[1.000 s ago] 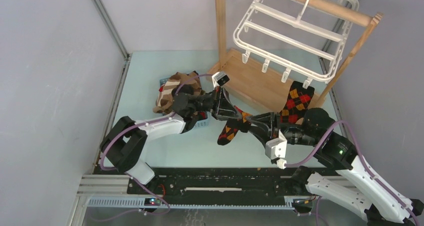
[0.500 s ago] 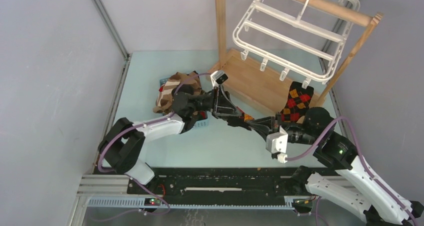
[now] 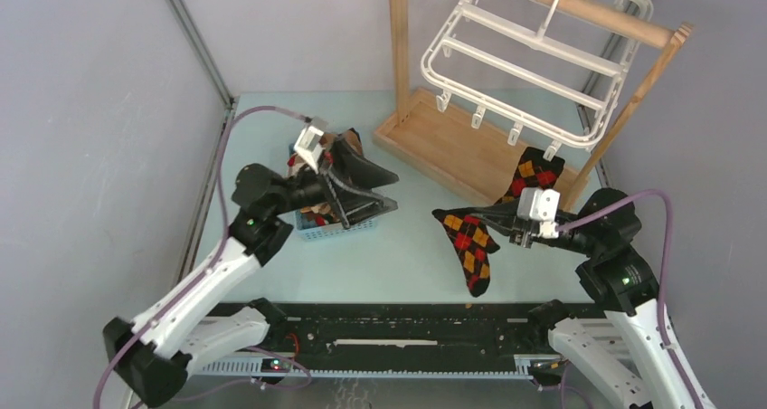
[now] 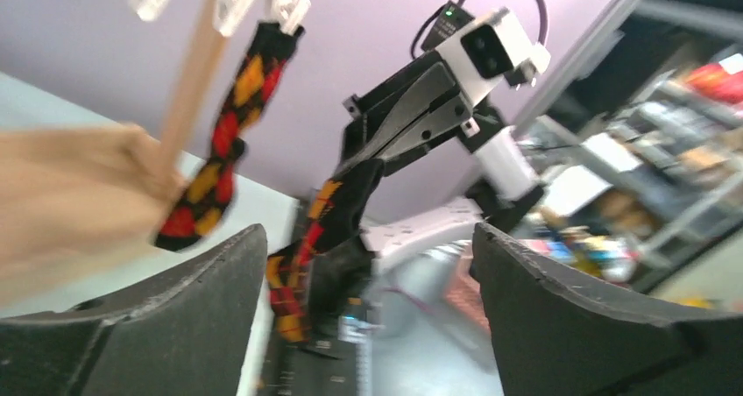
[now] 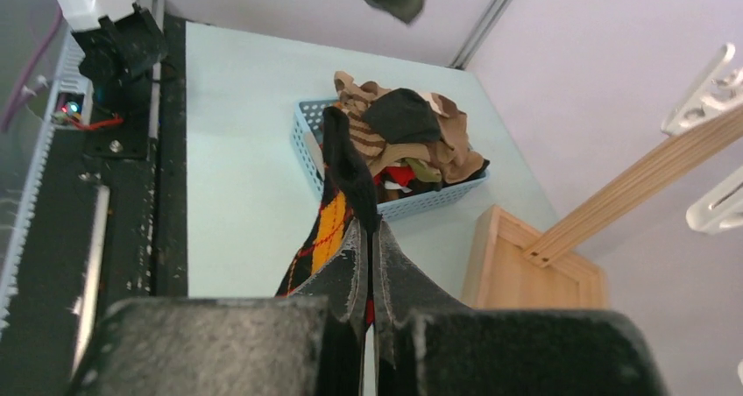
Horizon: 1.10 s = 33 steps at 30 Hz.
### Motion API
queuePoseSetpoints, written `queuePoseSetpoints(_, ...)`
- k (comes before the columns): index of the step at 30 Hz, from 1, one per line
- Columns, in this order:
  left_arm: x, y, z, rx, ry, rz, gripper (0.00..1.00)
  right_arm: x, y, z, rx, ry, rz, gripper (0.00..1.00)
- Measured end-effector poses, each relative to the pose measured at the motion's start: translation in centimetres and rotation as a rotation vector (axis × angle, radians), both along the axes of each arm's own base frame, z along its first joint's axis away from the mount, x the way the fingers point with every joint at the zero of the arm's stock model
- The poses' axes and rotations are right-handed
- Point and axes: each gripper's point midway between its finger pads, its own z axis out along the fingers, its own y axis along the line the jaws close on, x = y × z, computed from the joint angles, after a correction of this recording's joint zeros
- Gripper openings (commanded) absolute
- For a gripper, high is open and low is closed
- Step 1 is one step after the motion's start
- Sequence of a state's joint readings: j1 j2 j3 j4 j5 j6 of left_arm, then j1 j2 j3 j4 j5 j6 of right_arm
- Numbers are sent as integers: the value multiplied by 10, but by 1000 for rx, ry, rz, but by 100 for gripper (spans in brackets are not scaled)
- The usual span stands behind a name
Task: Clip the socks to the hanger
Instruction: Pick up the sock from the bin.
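Right of centre, above the table: argyle sock hanging free, upper end pinched in right gripper, fingers clamped together on the fabric. Just behind, second argyle sock hung from end clip of hanger. Hanger hooked over rail of wooden stand. Further left, blue basket heaped with brown striped and black socks. Over basket, left gripper, fingers spread wide apart, gripping nothing.

blue plastic basket sat on pale green table; tan wooden stand stood at rear right.
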State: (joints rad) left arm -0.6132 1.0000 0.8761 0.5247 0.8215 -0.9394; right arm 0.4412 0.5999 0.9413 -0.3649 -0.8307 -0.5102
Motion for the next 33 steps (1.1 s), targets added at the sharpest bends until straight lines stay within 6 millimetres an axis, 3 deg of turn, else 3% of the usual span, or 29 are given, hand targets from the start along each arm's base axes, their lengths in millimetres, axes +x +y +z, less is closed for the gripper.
queuePoseSetpoints(6,-9,24,17,5,-436,221,100,-3,-7,3,56,129,7,0)
queuePoseSetpoints(11,-17,13,15,-2,-623,241,100,-7,-10,9,91,171,17,0)
queuePoseSetpoints(15,-15,-15,-1,24,-667,207,100,-9,-11,13,109,186,21,0)
queuePoseSetpoints(21,4,-51,-38,82,-639,193,95,-10,-11,19,128,192,32,0)
queuePoseSetpoints(27,8,-67,-32,15,-656,202,90,-11,-11,22,139,201,36,0)
queuePoseSetpoints(33,-1,-77,-25,-58,-640,164,72,-10,-12,27,155,193,31,0)
